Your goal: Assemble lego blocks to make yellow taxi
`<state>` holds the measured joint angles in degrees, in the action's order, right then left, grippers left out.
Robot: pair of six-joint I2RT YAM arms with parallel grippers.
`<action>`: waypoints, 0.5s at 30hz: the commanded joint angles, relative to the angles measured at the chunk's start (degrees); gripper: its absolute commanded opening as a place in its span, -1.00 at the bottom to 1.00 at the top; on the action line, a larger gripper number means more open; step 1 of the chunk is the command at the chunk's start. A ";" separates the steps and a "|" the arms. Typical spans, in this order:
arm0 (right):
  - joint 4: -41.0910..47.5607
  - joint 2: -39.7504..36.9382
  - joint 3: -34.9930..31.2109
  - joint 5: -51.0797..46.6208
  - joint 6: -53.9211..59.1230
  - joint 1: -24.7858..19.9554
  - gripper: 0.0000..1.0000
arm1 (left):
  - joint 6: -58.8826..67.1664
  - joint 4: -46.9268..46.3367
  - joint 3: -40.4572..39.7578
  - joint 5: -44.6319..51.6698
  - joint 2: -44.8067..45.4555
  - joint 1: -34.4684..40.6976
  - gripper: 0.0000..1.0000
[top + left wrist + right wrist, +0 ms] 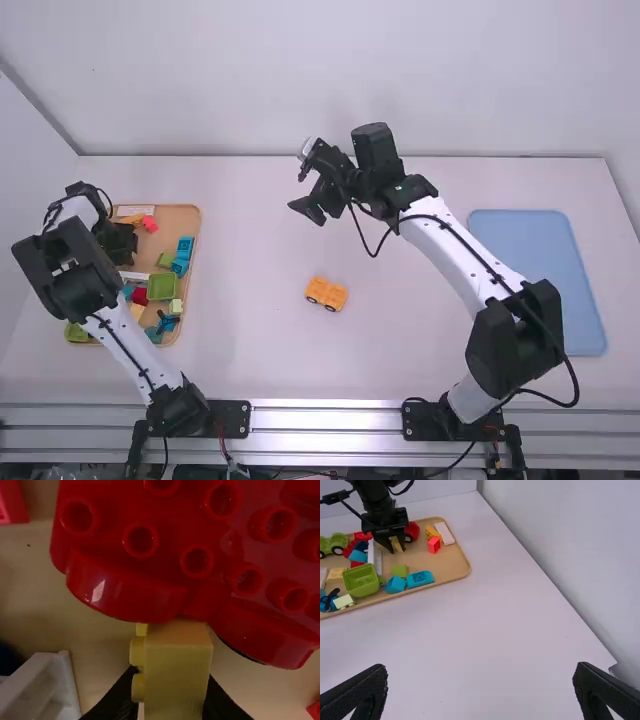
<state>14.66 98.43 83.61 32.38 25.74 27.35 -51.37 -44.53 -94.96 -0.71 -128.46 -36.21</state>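
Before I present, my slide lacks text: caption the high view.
Yellow car on the table, between the block tray and the blue mat.

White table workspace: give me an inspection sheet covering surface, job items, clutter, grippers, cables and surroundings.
Surface: white table; flat light-blue mat at the right.
Job's things: yellow toy vehicle with dark wheels on the table between the arms; yellow studded block in the left gripper.
Clutter: tan tray at the left holds mixed pieces, including a green open bin and a red studded piece close by the yellow block.
Grippers: left closed on its block, over the tray; right open, empty, above the table.
Cables: black cable loops beneath the right arm's wrist.
Surroundings: pale walls behind; metal rail in front.
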 commanded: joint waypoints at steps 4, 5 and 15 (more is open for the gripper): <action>0.17 -0.26 1.81 0.13 -0.15 -0.11 0.98 | -0.17 0.09 1.75 -1.86 -0.44 0.26 -0.74; 0.20 -0.26 1.81 0.11 -0.13 -0.11 0.97 | -0.17 0.13 1.75 -1.84 -0.44 0.13 -0.75; 0.17 -0.26 1.81 0.15 -0.13 -0.04 0.98 | 9.05 0.09 1.22 -3.65 3.58 0.26 -0.87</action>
<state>14.66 98.43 83.61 32.38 25.78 27.35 -45.74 -43.51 -94.74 -2.17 -128.01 -36.21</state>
